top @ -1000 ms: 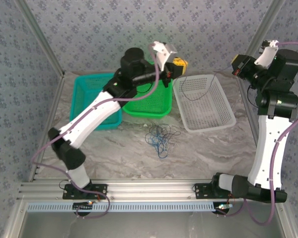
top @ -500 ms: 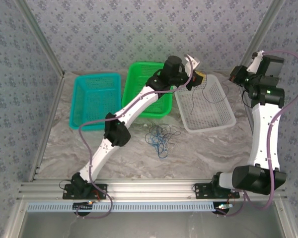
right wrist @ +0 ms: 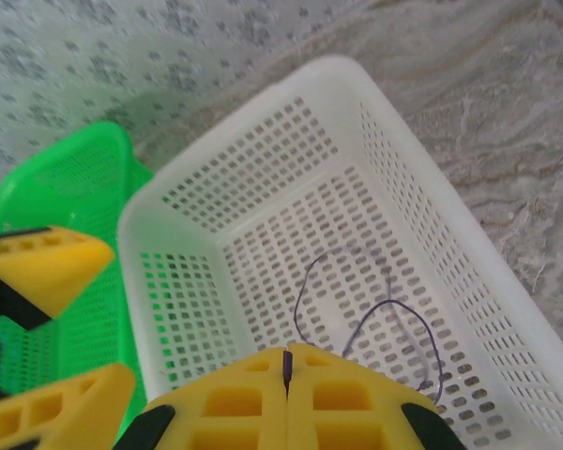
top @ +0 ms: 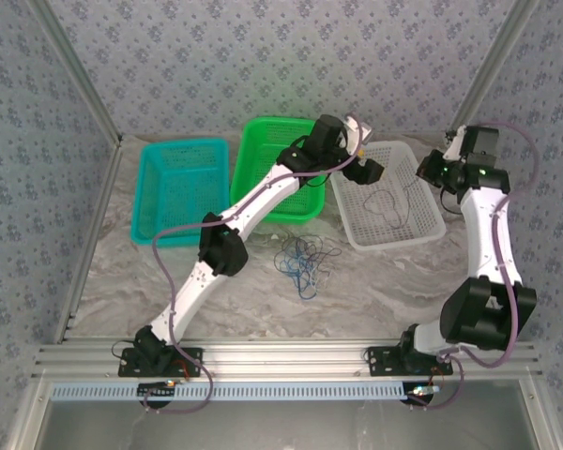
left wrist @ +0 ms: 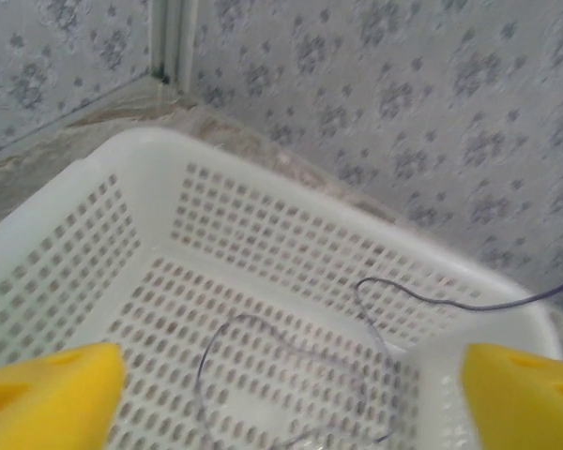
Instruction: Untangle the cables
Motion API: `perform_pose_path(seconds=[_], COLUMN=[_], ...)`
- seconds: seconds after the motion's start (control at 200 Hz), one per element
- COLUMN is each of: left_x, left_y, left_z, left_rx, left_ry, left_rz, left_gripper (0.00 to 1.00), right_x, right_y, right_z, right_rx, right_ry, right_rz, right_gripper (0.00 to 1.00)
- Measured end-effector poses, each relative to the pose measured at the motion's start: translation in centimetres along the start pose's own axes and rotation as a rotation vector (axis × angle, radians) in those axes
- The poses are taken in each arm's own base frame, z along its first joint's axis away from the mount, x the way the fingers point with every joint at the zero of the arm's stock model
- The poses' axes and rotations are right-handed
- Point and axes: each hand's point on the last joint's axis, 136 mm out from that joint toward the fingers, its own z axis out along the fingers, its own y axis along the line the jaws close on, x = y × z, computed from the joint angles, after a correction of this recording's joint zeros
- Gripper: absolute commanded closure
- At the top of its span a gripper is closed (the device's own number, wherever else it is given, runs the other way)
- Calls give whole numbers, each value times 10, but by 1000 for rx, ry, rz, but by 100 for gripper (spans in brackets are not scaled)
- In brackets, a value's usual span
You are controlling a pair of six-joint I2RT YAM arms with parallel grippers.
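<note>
the left end effector hangs over the white basket with its yellow fingers spread wide and nothing between them. the right end effector is pressed closed at the basket's right edge, a dark strand pinched at its tips. the dark purplish cable lies looped on the basket's floor, one end rising over the rim towards the right end effector. the tangle of cables sits on the bench, just in front of the green basket.
</note>
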Motion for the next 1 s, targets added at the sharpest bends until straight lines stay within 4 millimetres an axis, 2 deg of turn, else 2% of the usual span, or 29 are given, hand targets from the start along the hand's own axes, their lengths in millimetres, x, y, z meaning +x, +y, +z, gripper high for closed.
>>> perform_pose_path(seconds=[0.13,0.245,0.29,0.32,0.4,0.445,0.5,0.635,0.745,0.844,0.919,0.999], left_x=[20,32,32,31,20,8,-5,-35,-39,-22,6,44], left_y=[12,17,14,12,0,-11,-24,-55,-65,-58,-47,-28], left_z=[-1,-6,-10,-14,-25,-35,-46,-80,-103,-122,-136,-153], left_rx=[-69,-110,-116,-118,-117,-113,-104,-87,-102,-150,-183,-228], left_ry=[76,134,147,154,152,138,118,69,52,55,69,97], left_rz=[-2,-3,0,2,24,42,62,93,101,92,61,0], left_gripper=[0,1,1,1,0,0,1,1,0,0,1,1], right_x=[23,41,46,49,51,50,47,37,31,29,35,58], right_y=[1,6,7,8,6,6,5,10,14,23,36,59], right_z=[29,46,50,52,55,57,58,55,49,38,29,18], right_rx=[14,18,20,23,33,36,38,29,21,5,-23,-79], right_ry=[109,182,200,211,227,230,229,210,188,168,160,180], right_rz=[-22,-46,-56,-63,-65,-67,-68,-89,-102,-128,-171,-239], right_gripper=[93,87,78,68,35,27,22,19,19,22,24,26])
